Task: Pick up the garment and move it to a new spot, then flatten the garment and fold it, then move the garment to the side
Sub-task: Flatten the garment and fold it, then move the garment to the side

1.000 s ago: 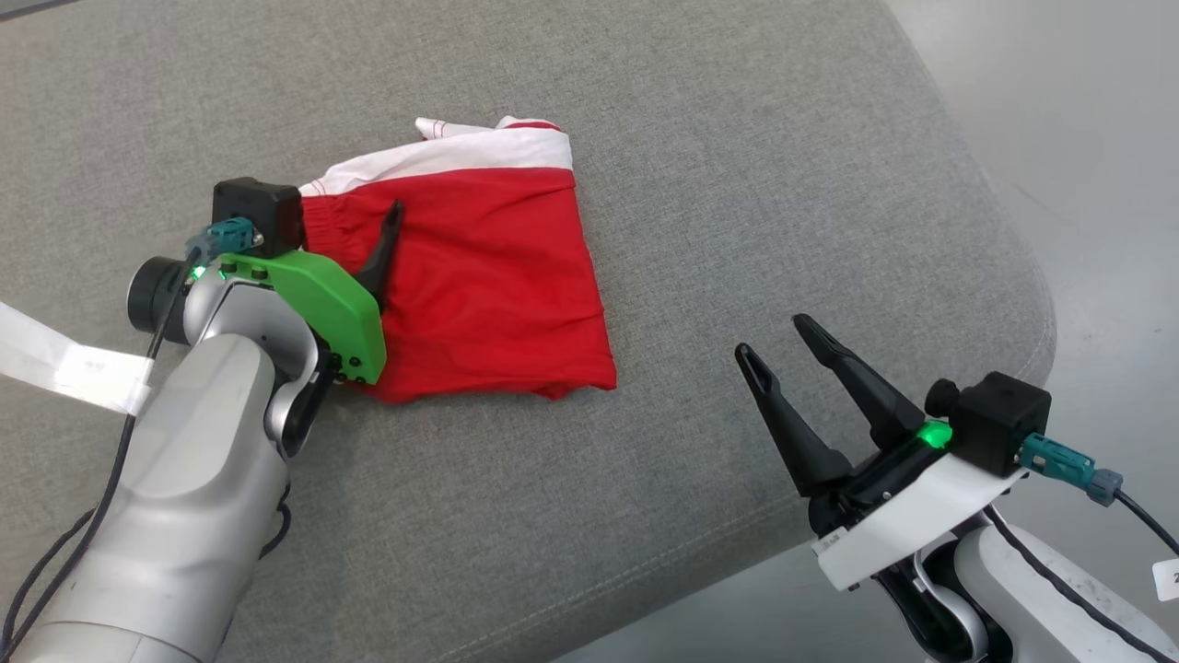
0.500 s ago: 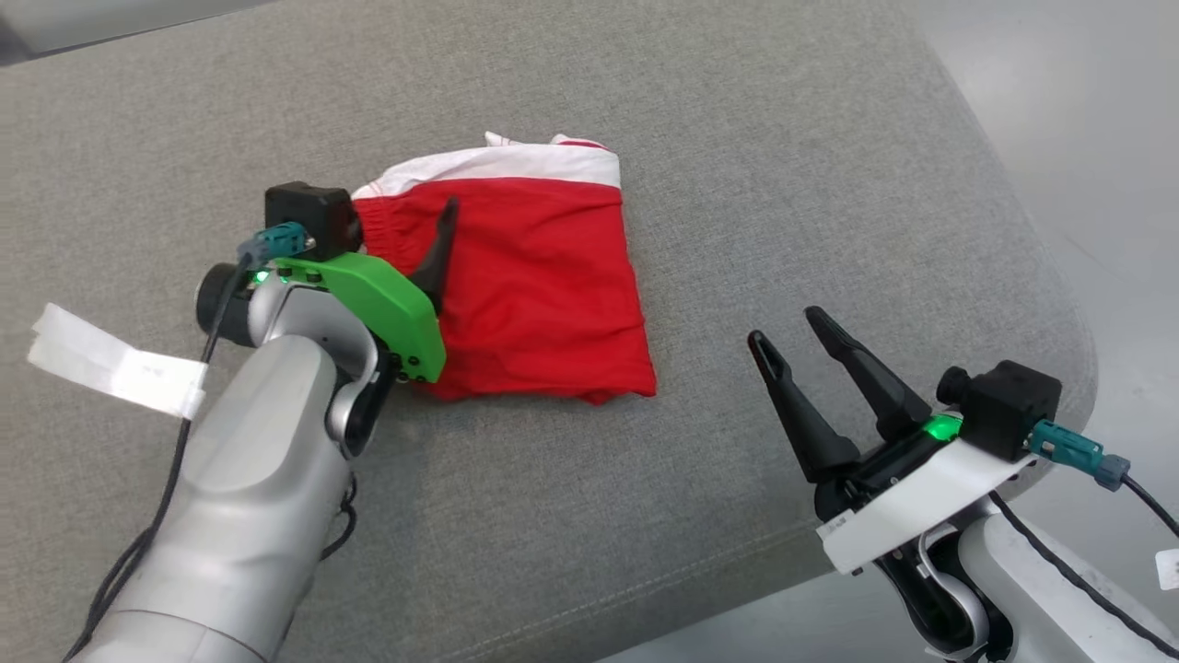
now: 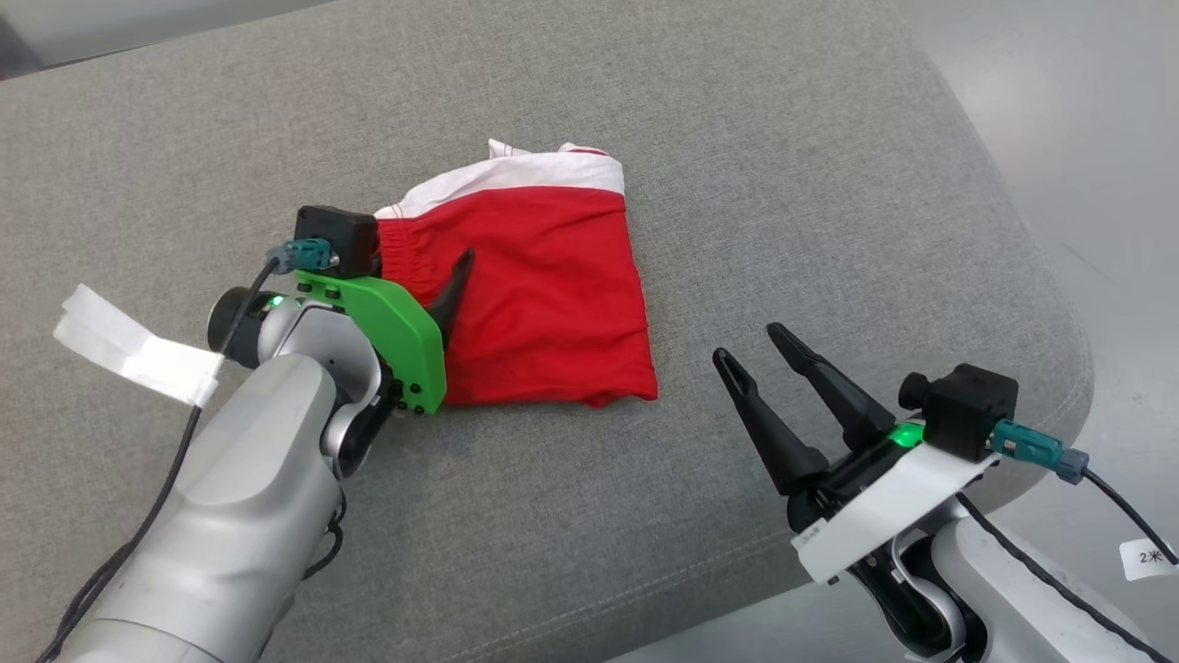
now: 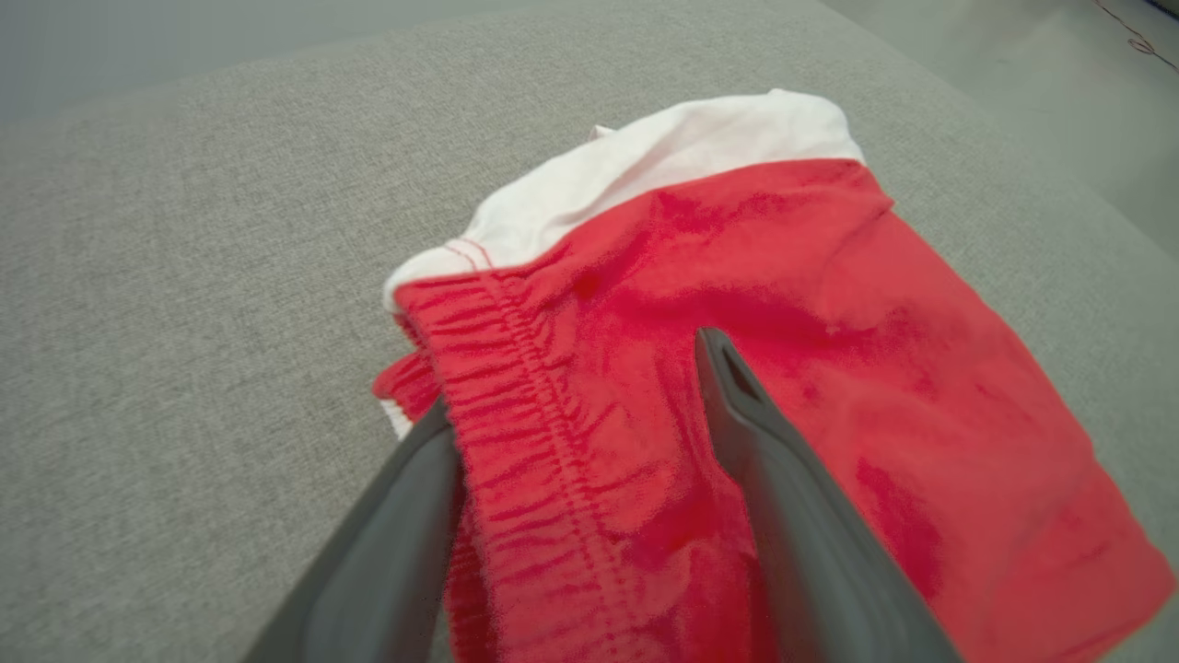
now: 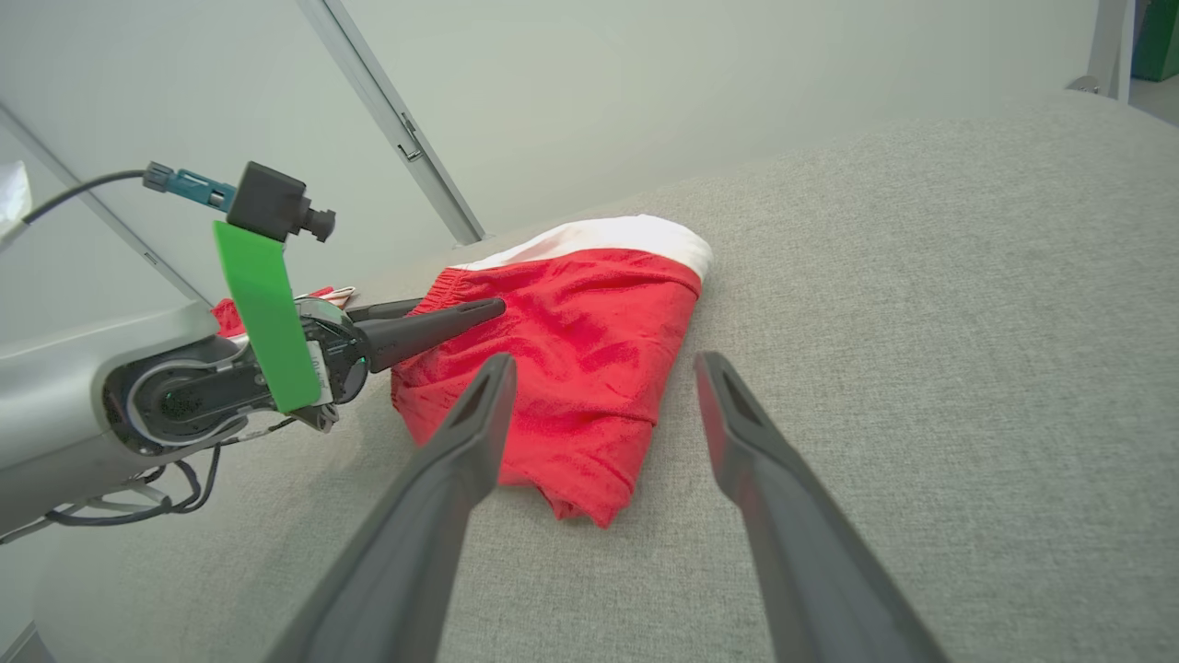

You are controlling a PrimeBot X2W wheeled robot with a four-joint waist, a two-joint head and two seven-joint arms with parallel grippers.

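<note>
The left pincer [image 4: 576, 382] is seen spread wide, with nothing gripped. In the left wrist view one dark finger [image 4: 774, 479] is laid over the red cloth at lower centre, while the other is set along the gathered waistband edge at lower left; whether the cloth is touched cannot be told. The right pincer [image 3: 750, 342] is likewise held wide and empty at the lower right of the head view, apart from the cloth, its tips pointed up and left. The garment [image 3: 543, 295], red shorts with a white band along the upper edge, is found at the centre of the head view, lying on the grey cushion [image 3: 737, 138]. A green plate [image 3: 391, 327] is carried on the left wrist, and a white tape tag [image 3: 129, 350] is seen on its cable at mid left. Pale floor [image 3: 1105, 138] is shown beyond the cushion's rounded right corner.
</note>
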